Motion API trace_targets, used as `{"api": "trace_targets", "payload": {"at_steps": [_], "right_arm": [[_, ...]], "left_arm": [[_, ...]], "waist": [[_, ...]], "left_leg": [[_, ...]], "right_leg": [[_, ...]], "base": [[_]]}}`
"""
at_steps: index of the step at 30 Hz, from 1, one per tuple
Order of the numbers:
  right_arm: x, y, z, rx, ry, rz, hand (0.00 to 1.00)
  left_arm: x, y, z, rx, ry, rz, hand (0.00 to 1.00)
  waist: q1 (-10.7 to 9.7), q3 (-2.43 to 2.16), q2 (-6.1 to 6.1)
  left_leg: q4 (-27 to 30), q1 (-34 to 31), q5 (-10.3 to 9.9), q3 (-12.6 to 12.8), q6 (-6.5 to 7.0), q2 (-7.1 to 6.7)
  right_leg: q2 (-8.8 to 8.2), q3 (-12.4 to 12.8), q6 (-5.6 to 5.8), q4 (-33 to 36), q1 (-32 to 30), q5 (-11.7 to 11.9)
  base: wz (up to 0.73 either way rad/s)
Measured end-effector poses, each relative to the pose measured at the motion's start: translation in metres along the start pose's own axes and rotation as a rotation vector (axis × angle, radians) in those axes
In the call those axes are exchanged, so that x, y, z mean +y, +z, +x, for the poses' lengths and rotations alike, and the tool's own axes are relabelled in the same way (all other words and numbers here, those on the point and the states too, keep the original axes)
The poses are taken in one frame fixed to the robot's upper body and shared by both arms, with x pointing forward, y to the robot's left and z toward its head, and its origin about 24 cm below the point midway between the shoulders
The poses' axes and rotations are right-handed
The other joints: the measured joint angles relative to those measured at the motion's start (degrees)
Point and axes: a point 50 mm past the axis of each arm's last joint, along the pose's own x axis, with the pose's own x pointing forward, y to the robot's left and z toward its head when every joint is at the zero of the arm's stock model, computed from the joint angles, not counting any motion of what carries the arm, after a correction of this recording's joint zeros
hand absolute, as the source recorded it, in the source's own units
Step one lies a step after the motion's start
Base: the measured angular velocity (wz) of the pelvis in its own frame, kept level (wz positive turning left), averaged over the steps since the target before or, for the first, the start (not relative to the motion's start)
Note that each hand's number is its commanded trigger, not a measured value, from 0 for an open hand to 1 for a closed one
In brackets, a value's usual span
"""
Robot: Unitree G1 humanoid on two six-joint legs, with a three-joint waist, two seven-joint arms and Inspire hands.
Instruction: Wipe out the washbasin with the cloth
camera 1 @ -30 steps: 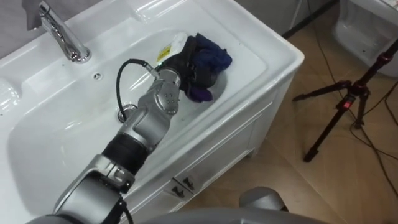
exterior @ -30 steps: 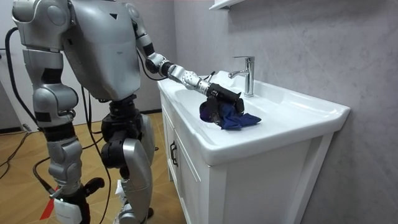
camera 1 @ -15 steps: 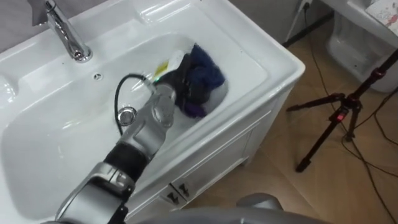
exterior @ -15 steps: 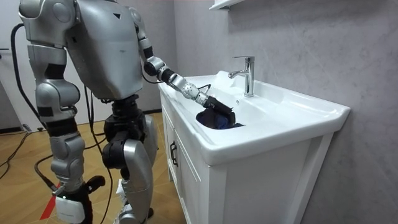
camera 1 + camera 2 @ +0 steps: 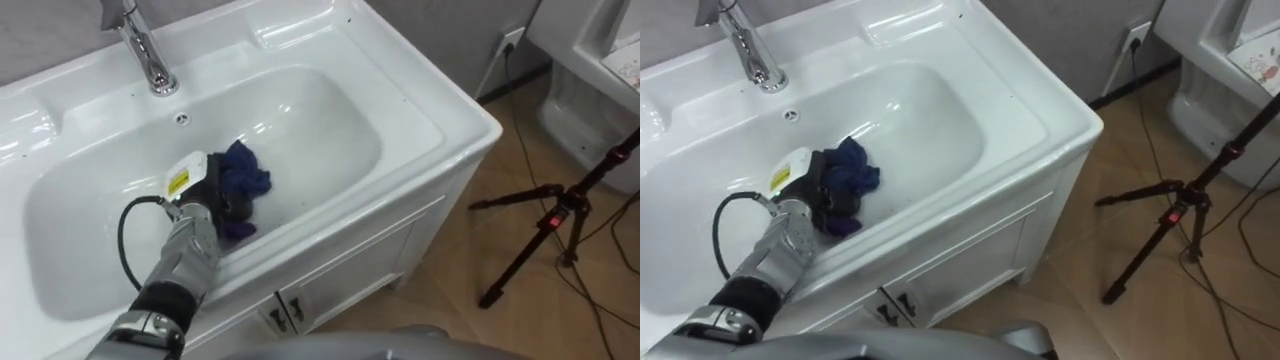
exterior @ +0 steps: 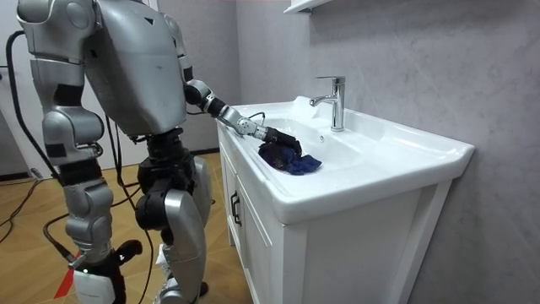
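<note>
Left hand (image 5: 213,192) is down in the basin (image 5: 330,105), fingers clenched into the blue cloth (image 5: 246,172) and grasping it. The cloth is bunched at and under the fingertips, on the bowl floor close to the front wall. Part of it spills out past the fingers, toward the bowl's middle.

Around it:
- Faucet (image 5: 148,58) is on the back rim, well beyond the fingers. The overflow hole (image 5: 182,119) is between it and the fingertips.
- The bowl's front wall is just on the wrist side of the fingers, with the cabinet (image 5: 350,265) below it.
- Tripod (image 5: 563,197) stands on the wood floor (image 5: 470,330), well off to the fingers' right and clear of the arm.
- Wall socket (image 5: 512,40) and a white fixture (image 5: 590,55) are further out that way.

Print on the back of the hand is too small to read.

Right hand (image 6: 87,284) hangs low at the robot's side in the room view; I can't tell its fingers.
</note>
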Motion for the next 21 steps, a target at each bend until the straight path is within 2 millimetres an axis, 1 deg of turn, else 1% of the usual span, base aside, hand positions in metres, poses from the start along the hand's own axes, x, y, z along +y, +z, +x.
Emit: {"api": "trace_targets", "payload": {"at_steps": [1, 2, 3, 5, 7, 9, 10, 11, 12, 13, 16, 17, 18, 19, 20, 21], "right_arm": [[0.000, 0.000, 0.000, 0.002, -0.001, -0.001, 0.00], [-0.001, 0.000, 0.000, 0.000, -0.003, 0.004, 0.00], [-0.003, 0.002, -0.001, -0.007, -0.007, 0.006, 0.00], [-0.007, 0.008, -0.002, -0.023, -0.013, -0.001, 0.00], [-0.010, 0.014, -0.004, -0.042, -0.021, 0.003, 0.00], [-0.018, 0.022, -0.007, -0.067, -0.038, 0.004, 0.00], [-0.020, 0.023, -0.007, -0.076, -0.043, 0.003, 0.00], [-0.021, 0.025, -0.008, -0.089, -0.054, 0.001, 0.00], [-0.022, 0.026, -0.008, -0.102, -0.055, 0.010, 0.00], [-0.023, 0.027, -0.008, -0.109, -0.055, 0.018, 0.00], [-0.025, 0.032, -0.010, -0.138, -0.055, 0.046, 0.00], [-0.029, 0.034, -0.011, -0.154, -0.060, 0.062, 0.00], [-0.033, 0.036, -0.012, -0.170, -0.066, 0.086, 0.00], [-0.035, 0.037, -0.013, -0.178, -0.071, 0.095, 0.00], [-0.038, 0.035, -0.013, -0.178, -0.083, 0.103, 0.00], [-0.040, 0.035, -0.014, -0.178, -0.091, 0.110, 0.00]], "left_arm": [[0.001, -0.002, 0.000, 0.001, 0.003, 0.013, 1.00], [0.002, -0.007, 0.001, 0.012, 0.011, 0.032, 1.00], [0.004, -0.013, 0.001, 0.025, 0.020, 0.058, 1.00], [0.006, -0.020, 0.001, 0.035, 0.037, 0.114, 1.00], [0.008, -0.025, 0.002, 0.044, 0.051, 0.155, 1.00], [0.010, -0.032, 0.000, 0.055, 0.061, 0.189, 1.00], [0.010, -0.033, 0.000, 0.060, 0.064, 0.193, 1.00], [0.010, -0.036, -0.001, 0.069, 0.068, 0.196, 1.00], [0.011, -0.040, -0.002, 0.079, 0.076, 0.200, 1.00], [0.012, -0.043, -0.003, 0.080, 0.082, 0.207, 1.00], [0.023, -0.052, -0.005, 0.084, 0.119, 0.225, 1.00], [0.028, -0.053, -0.005, 0.076, 0.129, 0.239, 1.00], [0.033, -0.055, -0.006, 0.072, 0.138, 0.249, 1.00], [0.035, -0.056, -0.007, 0.071, 0.144, 0.254, 1.00], [0.040, -0.056, -0.006, 0.069, 0.156, 0.257, 1.00], [0.045, -0.056, -0.006, 0.062, 0.161, 0.260, 1.00]], "waist": [[0.4, -0.05, 0.07], [0.7, -0.24, 0.23], [0.8, -0.30, 0.31], [1.3, -0.41, 0.56], [1.8, -0.41, 0.82], [2.7, -0.60, 1.64], [3.0, -0.63, 1.87], [3.7, -0.67, 2.28], [3.8, -0.73, 2.65], [3.8, -0.69, 2.84], [4.8, -0.61, 3.61], [5.3, -0.71, 3.83], [5.4, -0.83, 4.44], [5.4, -0.76, 4.67], [5.3, -0.78, 5.14], [5.4, -0.71, 5.34]], "left_leg": [[0.0, 0.0, 0.0, 0.0, 0.00, 0.10], [0.0, 0.0, 0.0, 0.0, -0.01, 0.26], [0.1, 0.2, 0.0, -0.1, -0.02, 0.39], [0.1, 0.2, 0.0, -0.2, -0.03, 0.55], [0.1, 0.2, 0.0, -0.3, -0.03, 0.63], [0.1, 0.2, 0.0, -0.3, -0.04, 0.64], [0.1, 0.3, 0.0, -0.4, -0.04, 0.63], [0.1, 0.2, 0.0, -0.7, -0.04, 0.63], [0.2, 0.0, 0.0, -1.5, -0.04, 0.63], [0.2, -0.1, 0.0, -1.7, -0.04, 0.63], [1.0, -0.7, 0.0, -2.6, -0.04, 0.66], [1.0, -1.3, 0.0, -3.1, -0.04, 0.67], [1.0, -2.1, 0.0, -3.4, -0.04, 0.72], [1.0, -2.3, 0.0, -3.8, -0.04, 0.73], [1.0, -2.7, 0.0, -5.1, -0.05, 0.74], [1.1, -3.1, 0.0, -5.7, -0.06, 0.74]], "right_leg": [[0.11, 0.0, -0.09, 0.0, 0.0, 0.1], [0.29, 0.1, -0.31, -0.1, 0.2, 0.2], [0.43, 0.0, -0.45, -0.1, 0.1, 0.3], [0.57, 0.0, -0.64, -0.1, 0.1, 0.4], [0.66, 0.0, -0.70, -0.2, 0.4, 0.4], [0.69, 0.0, -0.72, -0.3, 0.3, 0.5], [0.68, 0.0, -0.72, -0.3, 0.3, 0.5], [0.64, -0.2, -0.73, -0.2, 0.4, 0.5], [0.56, -0.6, -0.75, -0.2, 0.5, 0.4], [0.55, -0.7, -0.79, -0.2, 0.4, 0.4], [0.32, -1.5, -0.98, -0.3, 0.3, 0.3], [0.30, -1.8, -1.01, -0.3, -0.2, 0.3], [0.26, -2.3, -1.05, -0.3, -0.5, 0.3], [0.20, -2.8, -1.09, -0.3, -0.5, 0.3], [0.12, -3.5, -1.12, -0.3, -0.5, 0.3], [0.00, -4.3, -1.15, -0.3, -0.5, 0.3]], "base": [[-0.05], [-0.06], [-0.05], [-0.06], [-0.02], [0.00], [0.00], [0.11], [0.15], [0.14], [0.06], [0.14], [0.17], [0.27], [0.34], [0.35]]}}
